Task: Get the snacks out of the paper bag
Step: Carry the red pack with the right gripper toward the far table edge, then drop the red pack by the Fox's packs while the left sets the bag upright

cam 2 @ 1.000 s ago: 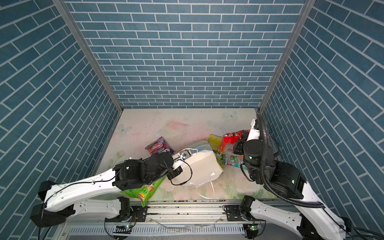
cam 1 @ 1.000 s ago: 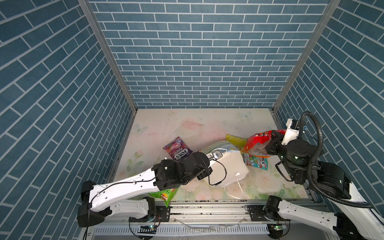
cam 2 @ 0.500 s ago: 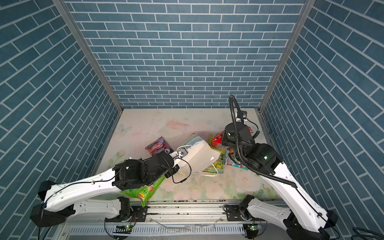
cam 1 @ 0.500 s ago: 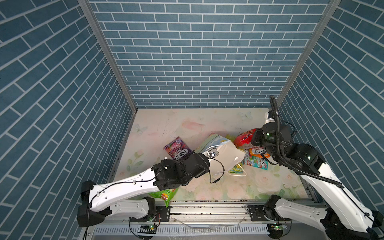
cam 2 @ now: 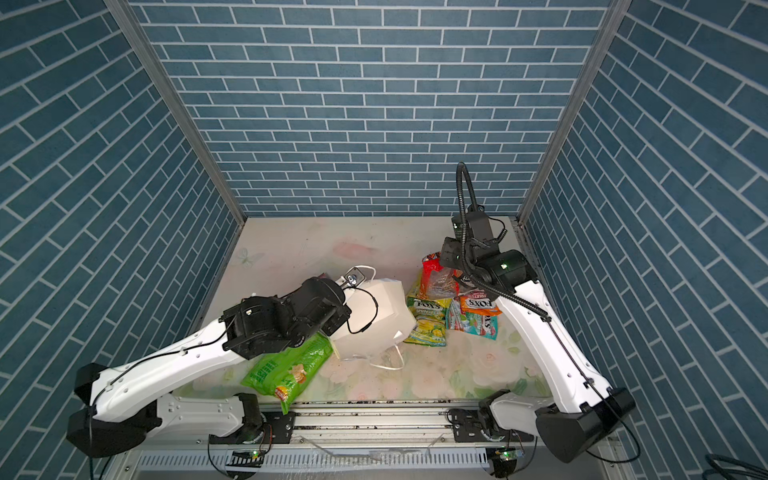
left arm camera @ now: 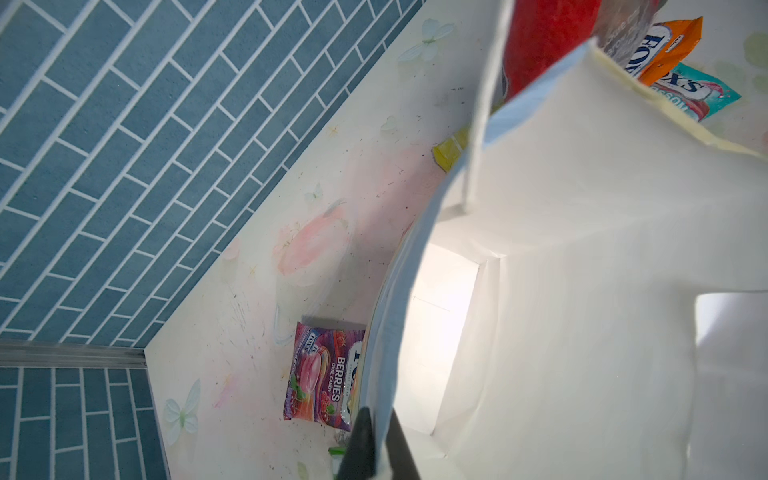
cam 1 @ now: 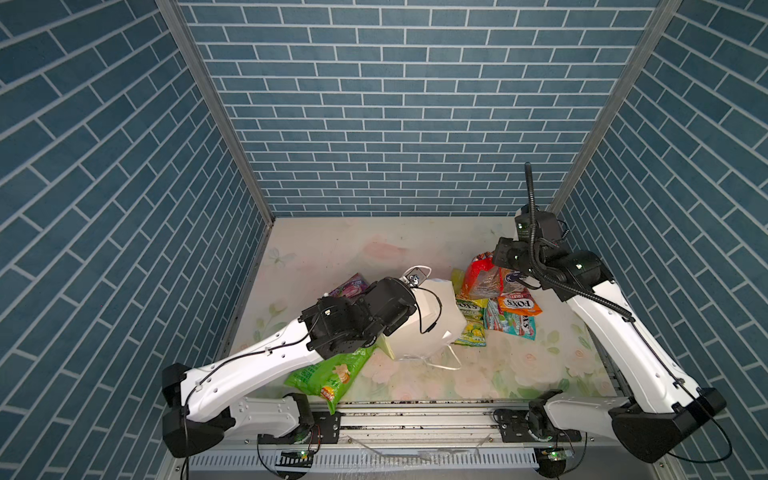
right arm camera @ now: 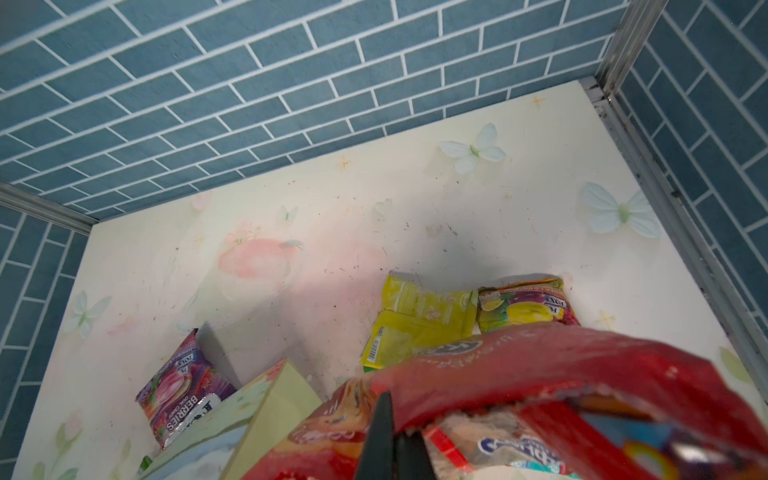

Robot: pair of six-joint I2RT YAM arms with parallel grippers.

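The paper bag (cam 1: 432, 328) is held tipped above the table, showing white in both top views. In the left wrist view my left gripper (left arm camera: 376, 440) is shut on its blue-white wall (left arm camera: 386, 332), and the white inside that shows holds nothing. My right gripper (right arm camera: 395, 440) is shut on the red cookie pack (right arm camera: 540, 365), which hangs at the far right (cam 1: 482, 278). Under it lie the yellow-green FOX'S pack (cam 1: 469, 316), an orange FOX'S pack (cam 1: 519, 303) and a teal pack (cam 1: 511, 326). The purple FOX'S pack (left arm camera: 324, 374) lies behind the left wrist.
A large green chip bag (cam 1: 332, 374) lies at the front edge under the left arm. One white cord handle (cam 1: 444, 361) of the bag trails on the floral table (cam 1: 478, 378). Blue brick walls close in the left, back and right sides.
The right arm has carried the red cookie pack back and away from the right wall. The left arm has swung the paper bag, and the yellow-green pack now shows lying beside it.
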